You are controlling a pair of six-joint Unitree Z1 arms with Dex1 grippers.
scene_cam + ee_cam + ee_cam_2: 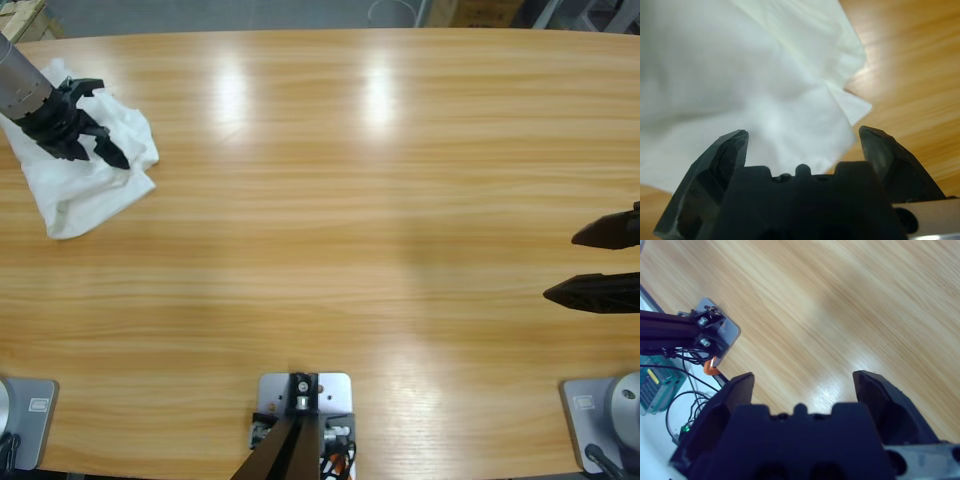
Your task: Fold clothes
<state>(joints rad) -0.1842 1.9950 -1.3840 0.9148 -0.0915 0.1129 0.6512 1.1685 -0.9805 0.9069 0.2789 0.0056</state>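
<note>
Shirt bunched at the far left corner — left gripper (100, 140) right over it.

White T-shirt (75, 190) lies crumpled on the wooden surface (350, 200), its long axis slanting from the upper left corner toward the near side; the left jaws stand spread with cloth between and just ahead of them, nothing gripped. Right gripper (600, 262) waits well apart at the opposite edge — jaws parted, empty, over bare wood, so the left arm is plainly nearer.
</note>
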